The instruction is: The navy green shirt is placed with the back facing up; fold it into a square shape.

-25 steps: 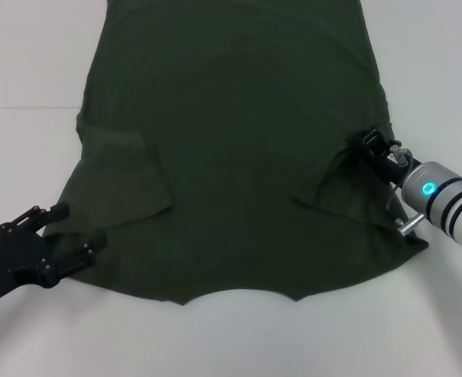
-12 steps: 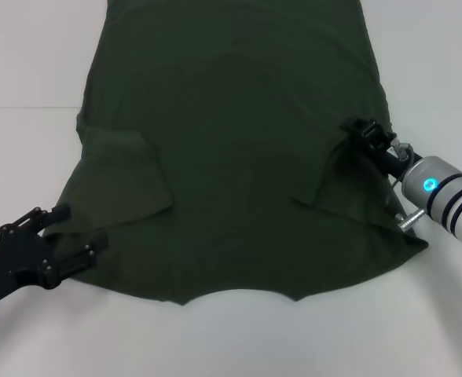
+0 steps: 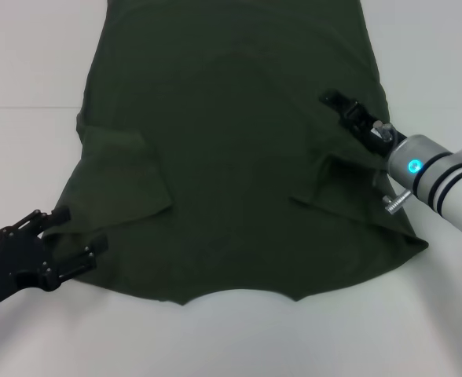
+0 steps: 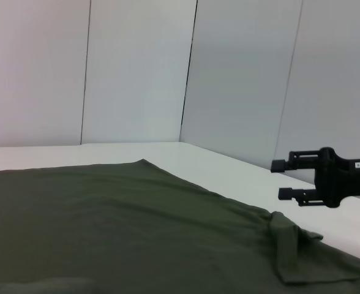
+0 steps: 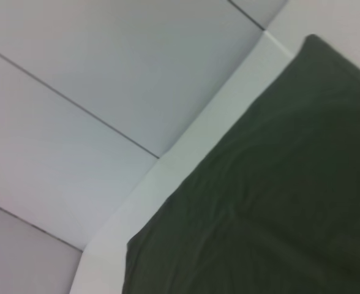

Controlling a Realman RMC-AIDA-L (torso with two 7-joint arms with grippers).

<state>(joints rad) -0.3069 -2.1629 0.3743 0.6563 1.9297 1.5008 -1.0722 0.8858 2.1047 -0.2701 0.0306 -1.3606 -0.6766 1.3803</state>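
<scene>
Navy green shirt point(image 3: 231, 149) spread flat across white table point(image 3: 27, 71), both sleeves folded inward over the body, collar edge nearest the robot. Right gripper point(image 3: 347, 110) raised above the shirt's right side, beyond the folded right sleeve, fingers well parted and holding nothing. Left gripper point(image 3: 67, 236) low at the shirt's near left corner, fingers spread wide beside the fabric edge, empty. Pale panelled wall point(image 4: 137, 67) behind the table in both wrist views.
</scene>
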